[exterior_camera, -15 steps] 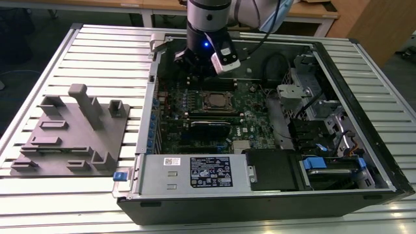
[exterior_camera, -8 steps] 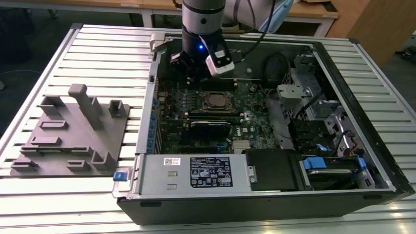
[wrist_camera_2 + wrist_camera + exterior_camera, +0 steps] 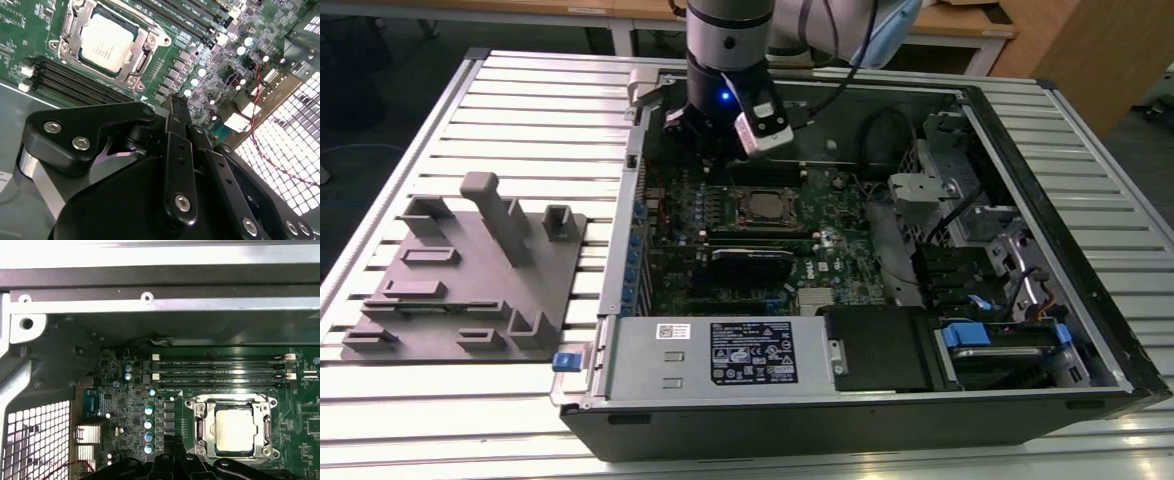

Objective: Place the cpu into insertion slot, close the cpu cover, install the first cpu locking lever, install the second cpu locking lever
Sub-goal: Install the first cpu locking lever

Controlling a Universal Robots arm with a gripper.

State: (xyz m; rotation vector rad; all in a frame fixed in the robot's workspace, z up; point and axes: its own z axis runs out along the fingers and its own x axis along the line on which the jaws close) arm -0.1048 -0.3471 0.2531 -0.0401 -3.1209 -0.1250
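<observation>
Gripper (image 3: 176, 104), clenched and empty, hovers near the cpu (image 3: 107, 42) under the cpu cover (image 3: 70, 38).

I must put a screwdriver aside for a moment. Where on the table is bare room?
Bare table slats lie beyond the grey fixture plate, toward the far edge, and along the case at the exterior view's right. Inside the case it is crowded, with the arm over the board.

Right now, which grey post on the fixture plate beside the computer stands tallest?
The slim central post; it rises well above the stubby blocks either side on the plate.
</observation>
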